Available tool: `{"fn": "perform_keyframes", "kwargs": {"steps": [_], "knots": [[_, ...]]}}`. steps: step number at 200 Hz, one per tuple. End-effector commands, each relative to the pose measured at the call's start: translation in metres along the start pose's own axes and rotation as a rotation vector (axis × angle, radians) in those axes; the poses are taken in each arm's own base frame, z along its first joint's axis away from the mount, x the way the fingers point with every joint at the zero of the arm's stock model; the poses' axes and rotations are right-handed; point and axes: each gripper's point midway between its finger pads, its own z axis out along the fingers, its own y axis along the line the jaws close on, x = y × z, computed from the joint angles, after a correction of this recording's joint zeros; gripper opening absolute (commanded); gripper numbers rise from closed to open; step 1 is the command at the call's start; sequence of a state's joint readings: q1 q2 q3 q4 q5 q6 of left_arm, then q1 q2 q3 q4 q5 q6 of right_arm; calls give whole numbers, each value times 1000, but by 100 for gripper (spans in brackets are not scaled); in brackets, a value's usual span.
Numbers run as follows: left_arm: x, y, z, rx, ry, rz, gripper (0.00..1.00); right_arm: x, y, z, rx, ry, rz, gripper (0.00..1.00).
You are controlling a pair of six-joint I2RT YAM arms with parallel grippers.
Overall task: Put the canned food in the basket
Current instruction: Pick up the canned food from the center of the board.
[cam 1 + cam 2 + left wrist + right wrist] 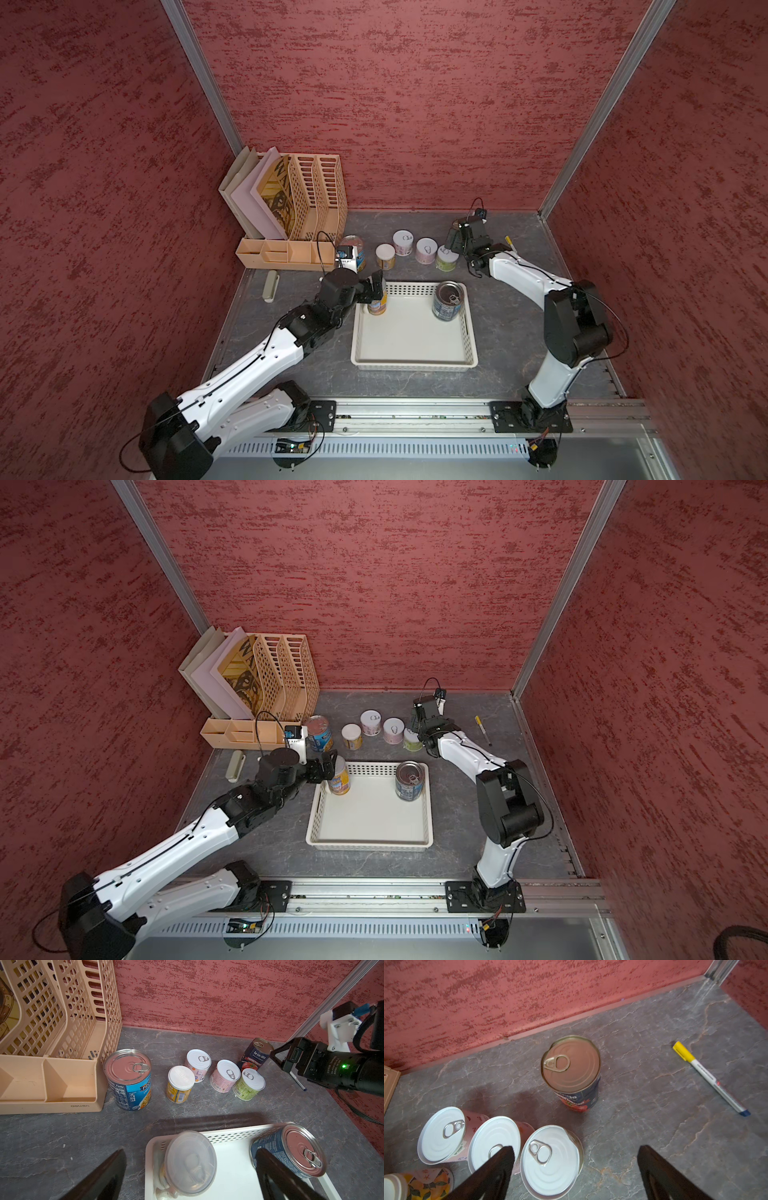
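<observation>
Right wrist: my right gripper (pixel 575 1149), jaws spread, faces the upright tomato can (pixel 571 1064) straight ahead, by the tabletop's (pixel 654 1084) far edge

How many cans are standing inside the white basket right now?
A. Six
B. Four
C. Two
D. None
C: only two cans stand on the floor of the basket, a clear-lidded yellow can in its far left corner and a blue-labelled can in its far right corner.
</observation>
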State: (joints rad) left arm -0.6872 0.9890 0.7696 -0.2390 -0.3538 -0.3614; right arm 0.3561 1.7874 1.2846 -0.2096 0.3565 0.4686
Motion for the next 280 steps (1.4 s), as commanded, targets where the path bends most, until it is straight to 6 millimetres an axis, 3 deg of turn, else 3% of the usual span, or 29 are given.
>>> {"fn": "perform_keyframes", "kwargs": {"steps": [1, 31, 68, 147, 171, 280], "knots": [[-4, 7, 0, -31, -18, -2, 100, 2, 3, 4, -5, 20, -34, 98], [-3, 8, 4, -41, -16, 4, 100, 6, 1, 18, 16, 9, -109, 98], [0, 7, 10, -52, 7, 15, 100, 15, 16, 42, -9, 65, -135, 99], [0, 9, 9, -62, 8, -1, 100, 15, 20, 76, 69, 112, -187, 99], [0, 11, 7, -70, 1, -6, 100, 12, 14, 80, 118, 115, -190, 98], [2, 14, 9, -77, -5, -19, 100, 15, 20, 105, 109, 171, -183, 99]]}}
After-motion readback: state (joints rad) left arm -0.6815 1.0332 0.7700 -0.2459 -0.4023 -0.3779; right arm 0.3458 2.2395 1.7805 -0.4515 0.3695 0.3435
